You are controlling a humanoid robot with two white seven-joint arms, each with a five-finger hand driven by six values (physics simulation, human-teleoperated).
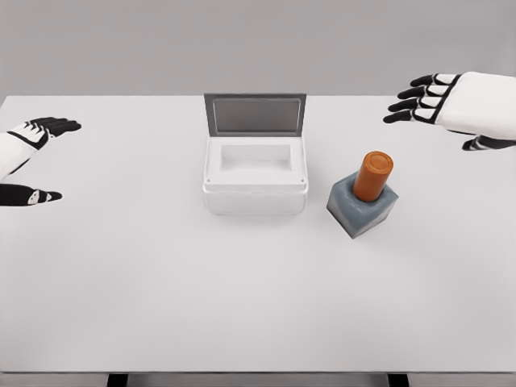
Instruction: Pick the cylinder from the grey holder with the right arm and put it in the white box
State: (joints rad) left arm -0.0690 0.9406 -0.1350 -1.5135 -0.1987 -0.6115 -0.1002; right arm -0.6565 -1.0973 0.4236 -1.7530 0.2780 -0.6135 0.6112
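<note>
The orange cylinder (pixel 373 176) stands right of centre in the frame, seated upright in the grey holder (pixel 362 208), with roughly its upper half showing above the holder's top. It leans slightly toward the upper right as the camera sees it. The holder sits on the white table (pixel 242 306), turned at an angle, just beside the lower right corner of the white box (pixel 255 177). The box lies at the centre, lid raised at the back, its hollow open and unoccupied.

Nothing has been grasped, so the step in hand appears to be the reach. To do it well, the right hand (pixel 451 105) would likely need to come down and toward the lower left, then close its fingers around the exposed orange part, above the holder's rim. A straight pull along the cylinder's own axis seems wise, since a sideways tug could tip or drag the holder.

The right hand hovers in the upper right of the frame, well apart from the cylinder, fingers extended and spread, holding and touching nothing. The left hand (pixel 32 153) rests at the left edge, likewise spread and without a load.
</note>
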